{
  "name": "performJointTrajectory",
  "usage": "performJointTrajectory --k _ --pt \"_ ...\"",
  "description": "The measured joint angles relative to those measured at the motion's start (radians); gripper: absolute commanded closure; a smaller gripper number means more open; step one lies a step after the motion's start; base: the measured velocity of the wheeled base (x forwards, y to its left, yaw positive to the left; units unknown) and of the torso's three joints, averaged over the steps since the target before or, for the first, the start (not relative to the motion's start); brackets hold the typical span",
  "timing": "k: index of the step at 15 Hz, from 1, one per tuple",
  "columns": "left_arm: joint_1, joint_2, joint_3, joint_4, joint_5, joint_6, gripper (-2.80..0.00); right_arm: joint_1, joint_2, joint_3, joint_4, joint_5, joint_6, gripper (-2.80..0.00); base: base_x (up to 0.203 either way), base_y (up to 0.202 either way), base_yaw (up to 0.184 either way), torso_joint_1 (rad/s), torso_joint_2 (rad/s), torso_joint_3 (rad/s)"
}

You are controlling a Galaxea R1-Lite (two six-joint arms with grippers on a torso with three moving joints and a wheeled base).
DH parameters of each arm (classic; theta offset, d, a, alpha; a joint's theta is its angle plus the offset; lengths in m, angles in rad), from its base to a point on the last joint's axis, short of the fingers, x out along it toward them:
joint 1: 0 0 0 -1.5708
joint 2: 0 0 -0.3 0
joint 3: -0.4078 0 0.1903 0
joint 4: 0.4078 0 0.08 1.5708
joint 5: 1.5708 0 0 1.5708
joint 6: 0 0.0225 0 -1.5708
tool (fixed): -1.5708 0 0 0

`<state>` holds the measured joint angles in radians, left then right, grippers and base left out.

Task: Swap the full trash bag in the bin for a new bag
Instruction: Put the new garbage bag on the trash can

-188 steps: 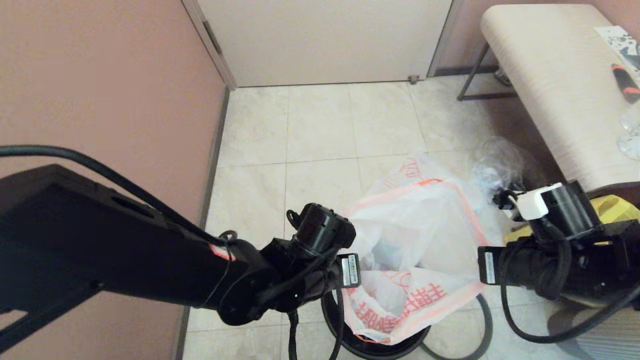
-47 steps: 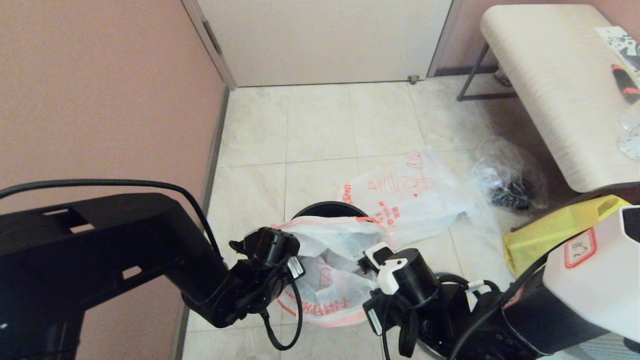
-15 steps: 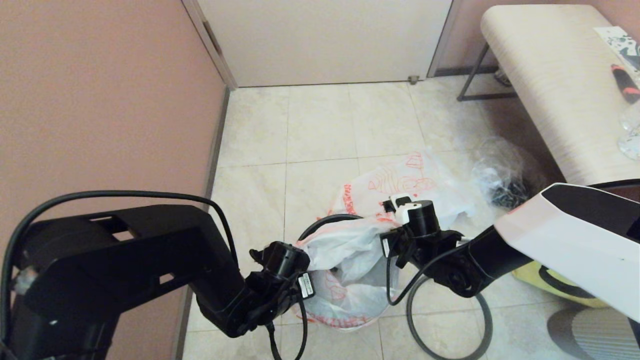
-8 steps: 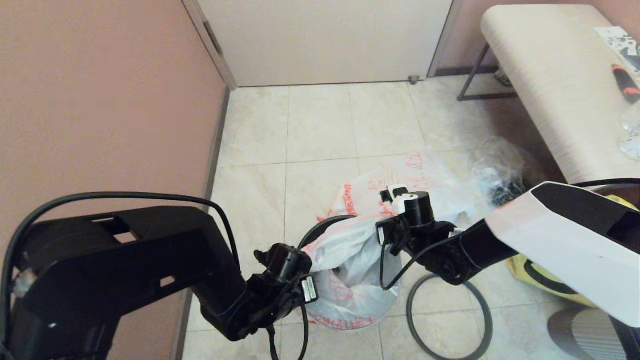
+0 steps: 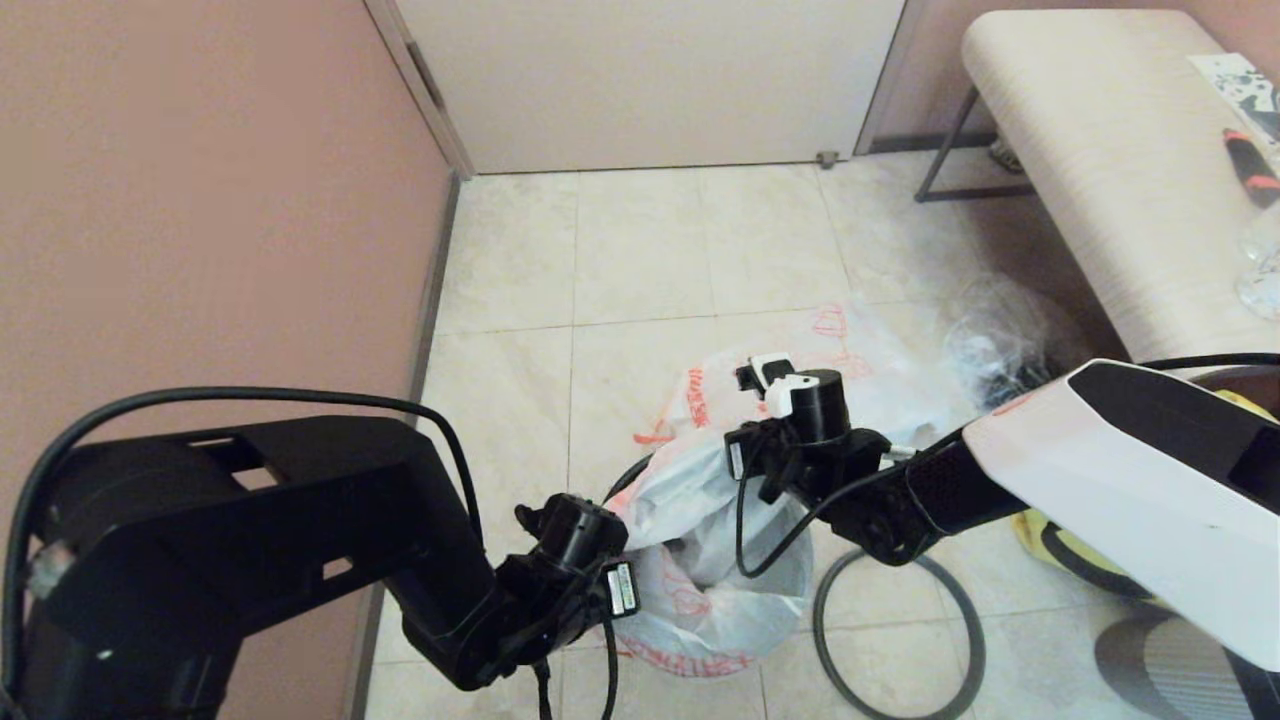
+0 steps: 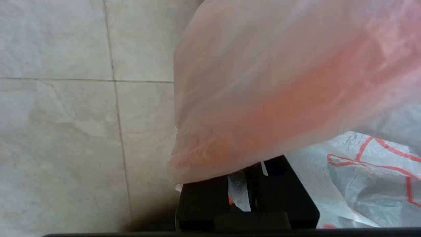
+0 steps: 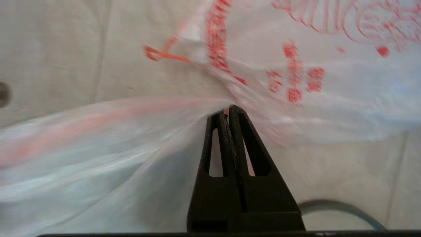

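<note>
The new bag [image 5: 700, 560], thin white film with orange-red print, is draped over the bin, stretched between both grippers. Only a dark arc of the bin's rim [image 5: 622, 478] shows at the far left. My left gripper [image 6: 253, 168] is shut on the bag's near-left edge, its tips hidden under the film. My right gripper [image 7: 230, 110] is shut on the bag's orange-edged far side, held above the bin's far rim. The full trash bag [image 5: 870, 380] lies on the floor just behind the bin. The dark grey rim hoop [image 5: 818, 625] lies on the tiles to the bin's right.
A clear bag with dark contents [image 5: 1000, 350] sits by the bench [image 5: 1100, 170] at the right. A yellow tote bag [image 5: 1040, 545] peeks out under my right arm. The pink wall [image 5: 200, 200] is close on the left and a door [image 5: 650, 80] closes the back.
My right gripper has carried the bag's far edge left and a little farther away, across the bin's mouth. The left gripper has come down and a little left.
</note>
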<state>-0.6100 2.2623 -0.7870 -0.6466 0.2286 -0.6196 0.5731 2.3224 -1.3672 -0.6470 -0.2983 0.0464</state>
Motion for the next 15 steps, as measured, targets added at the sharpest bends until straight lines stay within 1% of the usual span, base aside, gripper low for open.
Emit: performJointTrajectory --k 4,10,12,14,15 --pt "-0.001 -0.002 0.008 -0.022 -0.006 0.003 0.00 0.027 0.002 -0.045 0.018 0.017 -0.023 0.00 0.000 0.000 0.000 0.000 0.00 0.000" --pt "-0.001 -0.006 0.017 -0.036 -0.017 0.002 0.00 0.055 0.037 -0.157 0.086 0.035 -0.018 0.00 0.000 0.000 0.000 0.000 0.00 0.000" --pt "0.000 -0.007 0.018 -0.050 -0.017 0.000 0.00 0.075 -0.001 -0.139 0.109 0.033 0.010 0.00 0.000 0.000 0.000 0.000 0.00 0.000" --pt "0.002 -0.012 0.035 -0.098 -0.018 0.001 0.00 0.123 -0.049 -0.093 0.206 0.033 0.042 0.00 0.000 0.000 0.000 0.000 0.00 0.000" --pt "0.003 -0.014 0.042 -0.121 -0.018 0.002 0.00 0.146 -0.065 -0.076 0.228 0.032 0.063 0.00 0.000 0.000 0.000 0.000 0.00 0.000"
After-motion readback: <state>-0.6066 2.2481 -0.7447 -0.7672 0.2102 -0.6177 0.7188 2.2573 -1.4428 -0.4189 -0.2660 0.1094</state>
